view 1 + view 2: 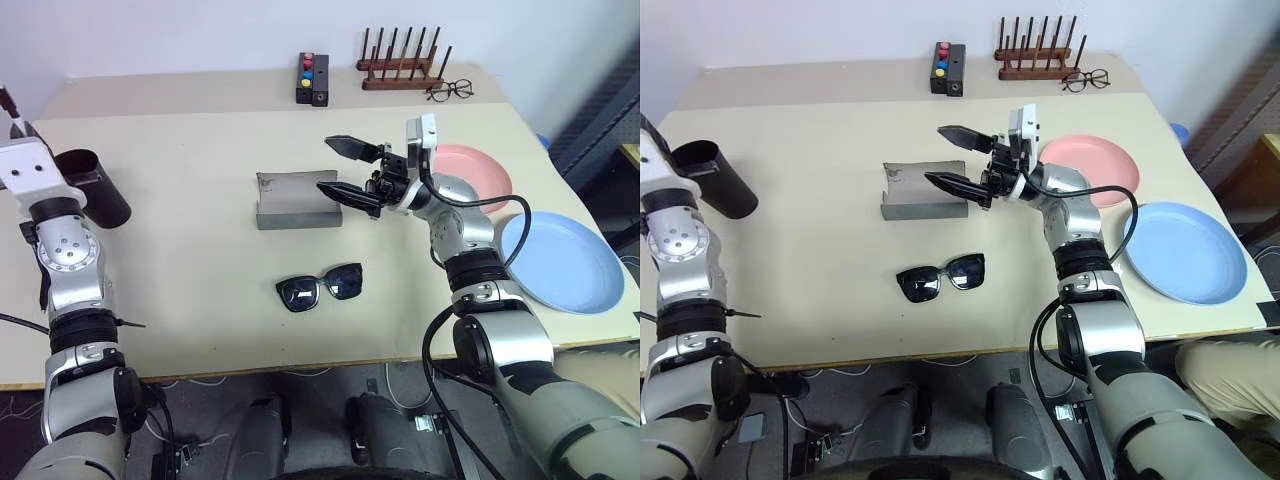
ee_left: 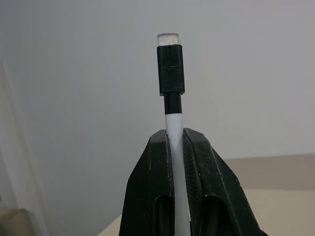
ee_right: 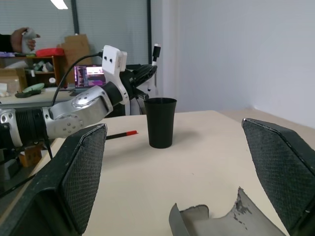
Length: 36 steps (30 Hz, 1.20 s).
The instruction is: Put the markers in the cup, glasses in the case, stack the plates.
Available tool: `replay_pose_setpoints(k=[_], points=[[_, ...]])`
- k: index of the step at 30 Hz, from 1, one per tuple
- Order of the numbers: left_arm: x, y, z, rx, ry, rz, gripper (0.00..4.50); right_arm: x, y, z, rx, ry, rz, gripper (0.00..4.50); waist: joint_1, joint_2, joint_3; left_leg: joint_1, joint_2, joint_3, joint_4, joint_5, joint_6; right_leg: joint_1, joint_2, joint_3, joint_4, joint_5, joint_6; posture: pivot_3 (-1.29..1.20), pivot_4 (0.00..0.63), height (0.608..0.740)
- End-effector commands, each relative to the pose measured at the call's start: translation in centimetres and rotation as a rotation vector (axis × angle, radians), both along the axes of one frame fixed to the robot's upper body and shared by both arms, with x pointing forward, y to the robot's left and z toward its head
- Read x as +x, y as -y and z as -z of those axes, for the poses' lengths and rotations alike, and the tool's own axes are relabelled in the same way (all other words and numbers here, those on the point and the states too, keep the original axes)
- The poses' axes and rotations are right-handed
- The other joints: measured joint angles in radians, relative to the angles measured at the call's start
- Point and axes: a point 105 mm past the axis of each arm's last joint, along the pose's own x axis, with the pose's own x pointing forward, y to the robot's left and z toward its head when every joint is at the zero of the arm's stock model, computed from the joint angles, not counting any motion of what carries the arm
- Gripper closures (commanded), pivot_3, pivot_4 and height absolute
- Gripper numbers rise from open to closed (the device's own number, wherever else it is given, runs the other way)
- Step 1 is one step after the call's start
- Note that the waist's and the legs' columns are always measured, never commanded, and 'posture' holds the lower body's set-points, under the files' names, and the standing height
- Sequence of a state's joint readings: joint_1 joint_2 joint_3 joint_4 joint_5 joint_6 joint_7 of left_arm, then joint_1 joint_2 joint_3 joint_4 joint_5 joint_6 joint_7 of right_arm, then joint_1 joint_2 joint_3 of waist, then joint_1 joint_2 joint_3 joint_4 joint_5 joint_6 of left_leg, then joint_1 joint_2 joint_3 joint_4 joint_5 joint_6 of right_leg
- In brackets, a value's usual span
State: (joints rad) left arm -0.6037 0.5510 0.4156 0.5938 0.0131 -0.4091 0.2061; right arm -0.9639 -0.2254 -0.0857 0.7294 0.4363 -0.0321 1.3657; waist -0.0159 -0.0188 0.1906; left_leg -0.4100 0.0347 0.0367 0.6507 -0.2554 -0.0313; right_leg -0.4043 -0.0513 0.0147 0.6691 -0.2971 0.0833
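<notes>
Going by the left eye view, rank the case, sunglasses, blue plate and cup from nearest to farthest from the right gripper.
From the right gripper:
1. Case, just beside it.
2. Sunglasses, nearer the robot.
3. Blue plate, on the right.
4. Cup, far left.

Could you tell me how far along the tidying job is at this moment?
Nothing looks finished. In hand: the left gripper is shut on the white marker, beside the cup. Left: the red-capped marker lies on the table, the sunglasses lie in front of the open case, and the pink plate and blue plate sit unstacked. The right gripper is open.
</notes>
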Motion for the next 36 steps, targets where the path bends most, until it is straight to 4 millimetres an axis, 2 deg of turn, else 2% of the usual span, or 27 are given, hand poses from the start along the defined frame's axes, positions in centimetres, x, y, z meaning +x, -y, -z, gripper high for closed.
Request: replay_pose_setpoints(k=[1, 12, 19, 23, 28, 29, 36], points=[[-0.7, -0.4, -1.7, 0.029, 0.061, -0.024, 4.40, -0.3, 0.2, -1.1, 0.008, 0.057, 0.006, 0.00, 0.000, 0.000, 0.000, 0.000, 0.000, 0.000, 0.000, 0.000, 0.000, 0.000, 0.000, 0.000, 0.000, 0.000, 0.000, 0.00, 0.150, 0.740], [0.0, -0.8, -0.6, 0.026, 0.010, -0.057, 4.40, -0.3, 0.2, -1.1, 0.006, 0.060, 0.005, 0.00, 0.001, 0.000, 0.000, 0.000, 0.000, 0.000, 0.000, 0.000, 0.000, 0.000, 0.000, 0.000, 0.000, 0.000, 0.000, 0.00, 0.150, 0.740], [1.1, -0.2, 0.1, -0.001, -0.008, -0.028, 4.40, -0.3, 0.2, -1.3, 0.005, 0.062, 0.004, 0.00, 0.001, 0.000, 0.000, 0.000, 0.000, 0.000, 0.000, 0.000, 0.000, 0.000, 0.000, 0.000, 0.000, 0.000, 0.000, 0.00, 0.150, 0.740], [1.5, 0.1, 0.2, -0.006, -0.008, -0.007, 2.95, -0.3, 0.2, -1.3, 0.005, 0.063, 0.006, 0.00, 0.001, 0.000, 0.000, 0.000, 0.000, 0.000, 0.000, 0.000, 0.000, 0.000, 0.000, 0.000, 0.000, 0.000, 0.000, 0.00, 0.150, 0.740], [1.5, 0.3, 0.3, -0.010, -0.007, 0.010, 0.34, -0.3, 0.3, -1.2, 0.004, 0.063, 0.010, 0.00, 0.000, 0.000, 0.000, 0.000, 0.000, 0.001, 0.000, 0.000, 0.000, 0.000, 0.000, 0.000, 0.000, 0.000, 0.000, 0.00, 0.150, 0.740], [1.5, 0.3, 0.3, -0.010, -0.006, 0.012, 0.03, -0.3, 0.4, -1.2, 0.003, 0.063, 0.010, 0.00, 0.000, 0.000, 0.000, 0.000, 0.000, 0.001, 0.000, 0.000, 0.000, 0.000, 0.000, 0.000, 0.000, 0.000, 0.000, 0.00, 0.150, 0.740], [-0.3, 0.4, -1.5, -0.077, 0.102, 0.104, 0.03, -0.6, 0.3, -0.7, -0.006, 0.054, 0.005, 0.00, -0.001, 0.000, 0.000, 0.000, 0.000, 0.001, 0.000, 0.000, 0.000, -0.001, 0.000, 0.000, 0.000, 0.000, 0.000, 0.00, 0.150, 0.740]])
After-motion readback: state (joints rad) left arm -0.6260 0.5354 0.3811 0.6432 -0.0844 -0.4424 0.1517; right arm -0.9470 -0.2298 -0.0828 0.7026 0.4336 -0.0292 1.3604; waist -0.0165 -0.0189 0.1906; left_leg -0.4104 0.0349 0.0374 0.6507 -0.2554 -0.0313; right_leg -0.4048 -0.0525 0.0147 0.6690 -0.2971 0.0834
